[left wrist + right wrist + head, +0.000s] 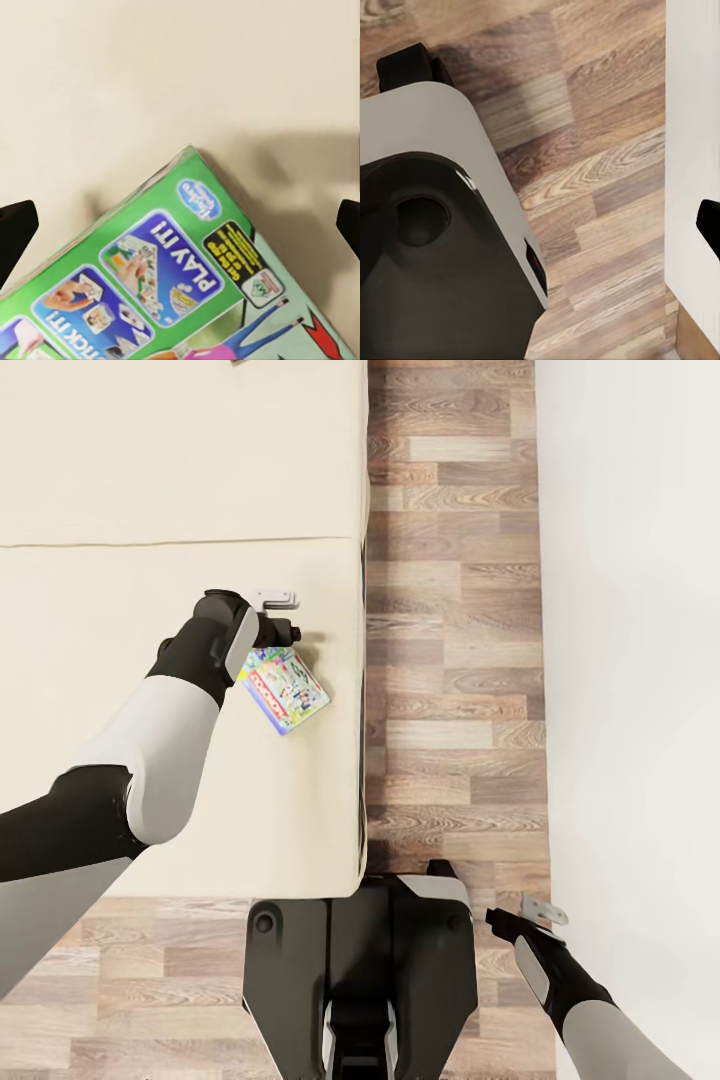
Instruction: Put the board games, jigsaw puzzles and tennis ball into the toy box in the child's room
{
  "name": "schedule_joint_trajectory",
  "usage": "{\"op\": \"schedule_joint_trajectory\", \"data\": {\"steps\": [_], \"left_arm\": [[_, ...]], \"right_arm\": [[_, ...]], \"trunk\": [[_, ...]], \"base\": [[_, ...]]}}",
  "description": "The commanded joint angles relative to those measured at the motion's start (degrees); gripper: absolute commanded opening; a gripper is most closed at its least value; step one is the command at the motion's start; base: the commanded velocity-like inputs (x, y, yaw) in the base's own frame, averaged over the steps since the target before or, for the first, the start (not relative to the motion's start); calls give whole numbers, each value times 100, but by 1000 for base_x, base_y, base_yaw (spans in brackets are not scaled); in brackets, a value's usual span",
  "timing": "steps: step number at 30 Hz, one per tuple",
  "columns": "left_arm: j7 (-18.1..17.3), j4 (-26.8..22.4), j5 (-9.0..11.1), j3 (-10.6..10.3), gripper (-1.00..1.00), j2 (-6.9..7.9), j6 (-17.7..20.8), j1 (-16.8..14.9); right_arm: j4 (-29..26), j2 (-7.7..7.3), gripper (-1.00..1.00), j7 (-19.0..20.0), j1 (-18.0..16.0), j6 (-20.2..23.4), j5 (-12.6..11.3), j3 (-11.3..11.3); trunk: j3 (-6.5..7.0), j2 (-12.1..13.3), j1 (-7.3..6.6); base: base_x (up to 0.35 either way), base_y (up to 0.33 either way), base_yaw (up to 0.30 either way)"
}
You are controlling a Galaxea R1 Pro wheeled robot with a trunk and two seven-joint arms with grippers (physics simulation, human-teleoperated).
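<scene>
A board game [289,693] with a green, yellow and red printed cover lies flat on the cream bed [120,480], close to its right edge. My left gripper [286,630] hangs just above the box's far corner, open. In the left wrist view the board game [172,277] lies below and between the two dark fingertips [15,229], which stand wide apart and do not touch it. My right gripper [503,916] hangs low beside the robot base over the floor, open and empty, with one fingertip [710,221] at the picture's edge.
A strip of wood-plank floor [450,610] runs between the bed's right side and a white wall [640,660]. The robot's dark base [350,960] stands against the bed's foot. A seam [180,542] crosses the bed top. A small dark object [238,362] peeks in at the far edge.
</scene>
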Motion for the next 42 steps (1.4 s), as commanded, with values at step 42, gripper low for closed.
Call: {"op": "schedule_joint_trajectory", "data": {"steps": [42], "left_arm": [[-24, -6, -40, 11, 100, -18, -19, -2]], "right_arm": [[-11, -1, 100, -24, 1, 17, -51, 16]], "trunk": [[-121, -9, 3]], "base": [[-65, 0, 0]]}}
